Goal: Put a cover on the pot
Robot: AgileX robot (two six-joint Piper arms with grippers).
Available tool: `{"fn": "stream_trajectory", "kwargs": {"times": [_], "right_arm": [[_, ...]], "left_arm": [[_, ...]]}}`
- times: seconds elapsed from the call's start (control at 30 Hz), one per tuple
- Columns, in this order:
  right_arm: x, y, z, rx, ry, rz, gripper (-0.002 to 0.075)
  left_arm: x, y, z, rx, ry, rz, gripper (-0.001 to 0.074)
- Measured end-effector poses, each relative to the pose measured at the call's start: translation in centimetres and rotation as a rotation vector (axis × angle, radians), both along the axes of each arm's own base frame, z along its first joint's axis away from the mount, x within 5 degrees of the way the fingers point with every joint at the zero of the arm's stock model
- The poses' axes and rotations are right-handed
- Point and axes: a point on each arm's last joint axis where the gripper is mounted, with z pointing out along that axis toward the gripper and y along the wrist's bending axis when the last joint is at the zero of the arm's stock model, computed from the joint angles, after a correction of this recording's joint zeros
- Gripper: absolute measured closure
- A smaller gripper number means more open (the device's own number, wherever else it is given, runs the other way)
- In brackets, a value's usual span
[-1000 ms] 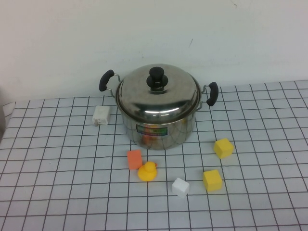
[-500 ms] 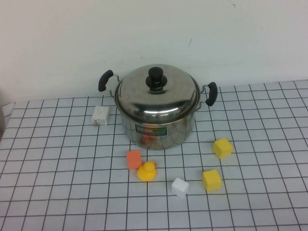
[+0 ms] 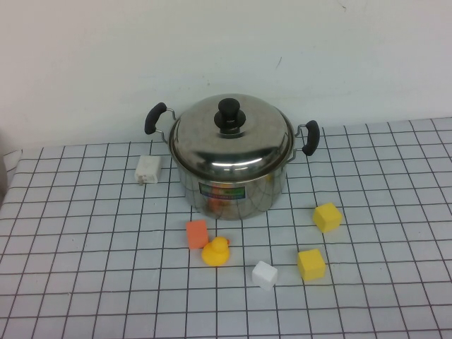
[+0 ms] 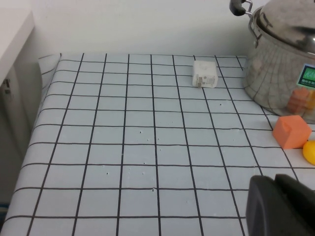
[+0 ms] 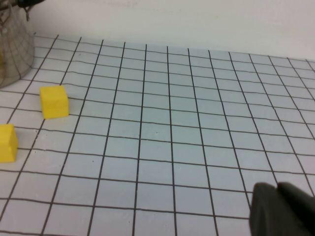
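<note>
The pot (image 3: pixel 232 185) stands upright on the desk (image 3: pixel 85 282) toward the rear centre in the high view, close to the pale wall (image 3: pixel 226 49). The lid (image 3: pixel 232 138) sits squarely on its rim, with the black knob (image 3: pixel 229 115) on top. Two black side handles stick out, one at about 9 o'clock (image 3: pixel 155 118) and one at about 3 o'clock (image 3: pixel 310 138) from the knob. A small coloured label (image 3: pixel 220 189) faces the camera on the steel wall.

Around the pot, loose pieces lie on the checked cloth. A white block (image 3: pixel 148 169) rests at 9 o'clock from the pot, near it but apart. An orange block (image 3: pixel 198 234) lies at 7 o'clock, and a yellow duck (image 3: pixel 216 251) touches it or sits just beside it. A small white cube (image 3: pixel 265 274) lies at 5 o'clock from the pot, with a yellow cube (image 3: pixel 311 264) just beside it at 3 o'clock. Another yellow cube (image 3: pixel 328 217) lies at 4 o'clock from the pot.

Neither arm appears in the high view. The left gripper (image 4: pixel 280 206) shows only as a dark shape over bare cloth in its wrist view, well apart from the pot; whether its jaws are apart or together cannot be told. The right gripper (image 5: pixel 283 209) is likewise a dark shape over bare cloth, well apart from the yellow cubes, and its jaws cannot be told either.
</note>
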Motion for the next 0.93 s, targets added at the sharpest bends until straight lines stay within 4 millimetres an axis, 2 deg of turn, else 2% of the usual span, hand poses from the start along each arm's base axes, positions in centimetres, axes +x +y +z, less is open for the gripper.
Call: {"fn": "stream_trajectory", "kwargs": {"times": [0.3, 0.93], "right_arm": [[0.00, 0.00, 0.00, 0.000, 0.000, 0.000, 0.0714], [0.00, 0.00, 0.00, 0.000, 0.000, 0.000, 0.0714]], "left_arm": [[0.00, -0.08, 0.01, -0.128, 0.007, 0.027, 0.0736], [0.00, -0.08, 0.01, -0.134, 0.007, 0.028, 0.0736]]}}
